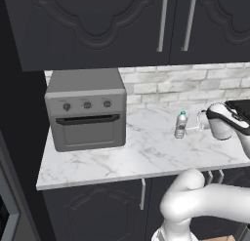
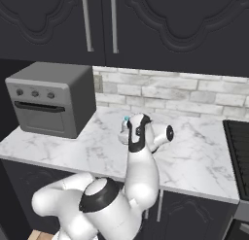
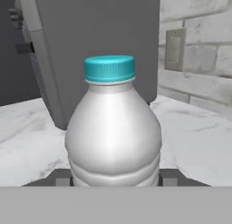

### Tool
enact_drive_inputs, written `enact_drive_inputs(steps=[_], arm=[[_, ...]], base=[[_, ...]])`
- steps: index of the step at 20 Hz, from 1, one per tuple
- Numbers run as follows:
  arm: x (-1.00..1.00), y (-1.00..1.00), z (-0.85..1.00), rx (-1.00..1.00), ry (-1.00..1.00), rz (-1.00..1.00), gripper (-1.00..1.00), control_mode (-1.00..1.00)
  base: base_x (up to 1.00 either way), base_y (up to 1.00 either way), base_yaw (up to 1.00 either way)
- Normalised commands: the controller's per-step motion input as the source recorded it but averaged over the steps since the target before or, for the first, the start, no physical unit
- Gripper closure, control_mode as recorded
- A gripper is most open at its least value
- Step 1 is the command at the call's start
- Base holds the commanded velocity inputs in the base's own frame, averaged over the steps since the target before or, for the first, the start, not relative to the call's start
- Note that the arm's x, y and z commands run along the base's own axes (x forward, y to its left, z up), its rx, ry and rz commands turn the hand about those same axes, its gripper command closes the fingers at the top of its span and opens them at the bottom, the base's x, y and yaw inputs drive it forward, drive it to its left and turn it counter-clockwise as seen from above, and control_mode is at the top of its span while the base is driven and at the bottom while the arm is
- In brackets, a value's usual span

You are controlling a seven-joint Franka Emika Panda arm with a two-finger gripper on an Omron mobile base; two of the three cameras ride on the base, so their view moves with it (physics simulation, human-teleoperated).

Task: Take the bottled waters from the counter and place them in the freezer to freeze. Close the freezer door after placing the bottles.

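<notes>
The jaws were pinched on a water bottle [image 3: 113, 128] that stood upright on the marble counter [image 1: 146, 154], right of the grey toaster oven [image 1: 87, 110] and near the brick backsplash; the grip sat low on the ribbed body, probably so the bottle could be lifted straight and carried toward the freezer without tipping. The gripper [image 1: 200, 122] reached in level from the right. In the left base view, a bottle [image 1: 181, 124] with its teal cap [image 3: 109, 68] stood just left of the hand; it was the held one. The right base view had the wrist [image 2: 138, 132] covering nearly all but the cap. The hand view showed a wall outlet [image 3: 174, 48] behind the bottle.
</notes>
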Motion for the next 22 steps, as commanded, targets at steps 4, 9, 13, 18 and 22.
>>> enact_drive_inputs(steps=[4, 9, 13, 18, 22], arm=[[-1.00, 0.22, 0.73, 0.15, 0.00, 0.08, 1.00, -1.00], [-1.00, 0.51, 0.71, 0.05, 0.00, 0.13, 1.00, -1.00], [-0.96, 0.51, 0.47, -0.17, 0.00, 0.15, 1.00, -1.00], [-0.94, 0.24, 0.15, -0.18, 0.00, 0.15, 1.00, -1.00], [-1.00, 0.24, 0.06, -0.11, -0.07, 0.11, 1.00, -1.00]], base=[[0.00, 0.00, 0.00], [0.00, 0.00, 0.00], [0.00, 0.00, 0.00], [0.00, 0.00, 0.00], [0.00, 0.00, 0.00]])
